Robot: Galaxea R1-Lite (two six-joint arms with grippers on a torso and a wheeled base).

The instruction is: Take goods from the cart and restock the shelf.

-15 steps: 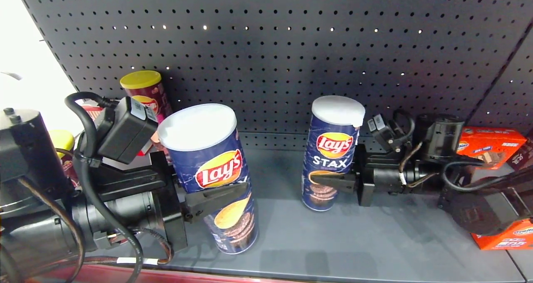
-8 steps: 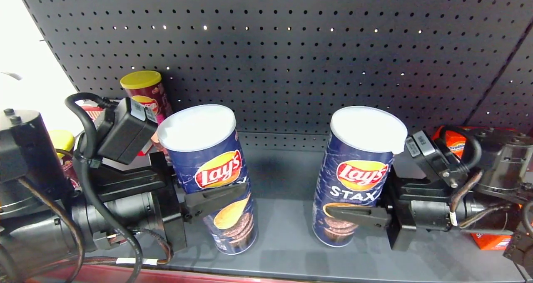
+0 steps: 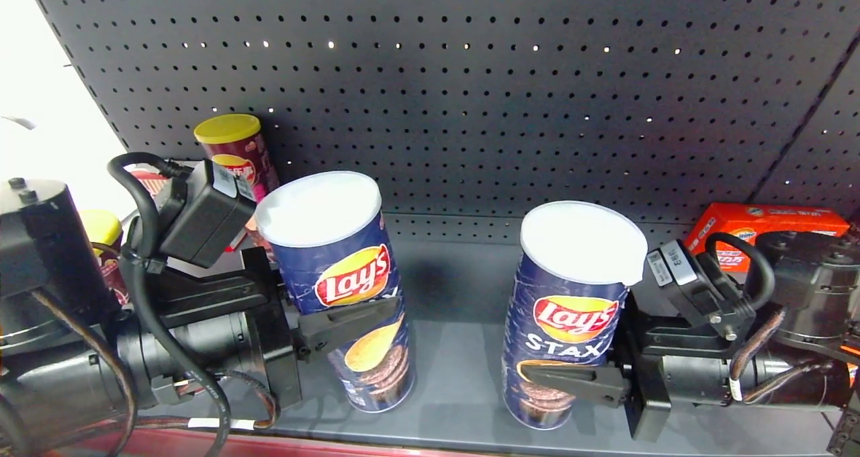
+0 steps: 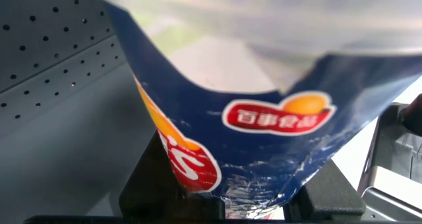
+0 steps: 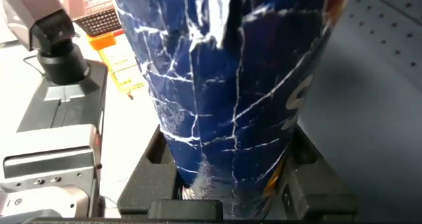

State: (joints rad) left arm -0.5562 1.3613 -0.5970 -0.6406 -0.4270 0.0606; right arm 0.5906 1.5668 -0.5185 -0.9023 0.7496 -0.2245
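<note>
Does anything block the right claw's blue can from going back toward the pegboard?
Nothing visible does. The shelf behind the blue can is bare up to the pegboard; the orange box sits off to its right.

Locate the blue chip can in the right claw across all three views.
Head view: right can, upright, right of centre, near the front of the shelf.
Left wrist view: the close blue can is the left can, a different one.
Right wrist view: right can, close up, centre.
Shared landmark: the perforated back panel behind the cans.
</note>
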